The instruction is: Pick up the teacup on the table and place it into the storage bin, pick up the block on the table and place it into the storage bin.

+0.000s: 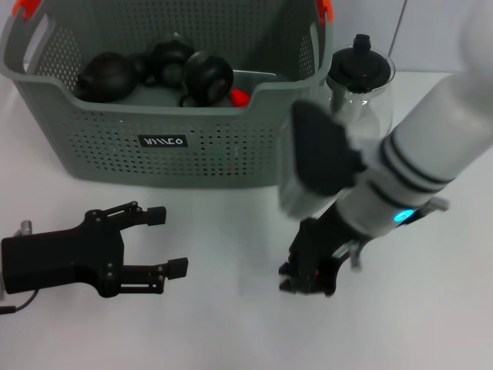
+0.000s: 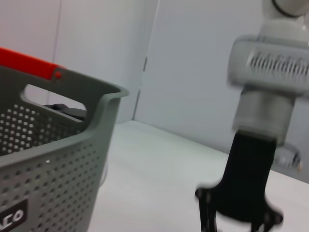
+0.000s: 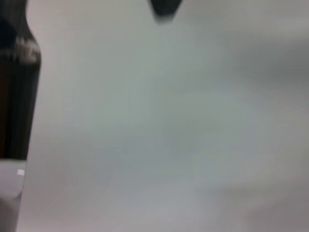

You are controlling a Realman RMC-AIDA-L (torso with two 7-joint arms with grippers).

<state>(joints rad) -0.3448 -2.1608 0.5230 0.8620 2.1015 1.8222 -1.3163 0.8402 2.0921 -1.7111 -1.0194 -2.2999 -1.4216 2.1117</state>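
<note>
The grey-green perforated storage bin (image 1: 100, 146) stands at the back left, and its corner shows in the left wrist view (image 2: 58, 159). Inside it lie three dark round vessels (image 1: 206, 77) and a small red block (image 1: 239, 97); I cannot tell which vessel is the teacup. No teacup shows on the table. My right gripper (image 1: 308, 279) points down just above the table, in front of the bin's right end. It is nearly closed, holding a small red block. My left gripper (image 1: 169, 241) is open and empty at the front left.
A glass teapot with a black lid (image 1: 360, 81) stands right of the bin, behind my right arm. The white table (image 1: 231, 324) runs between the two grippers. The right wrist view shows only blurred pale surface and a dark shape (image 3: 14, 96) at its edge.
</note>
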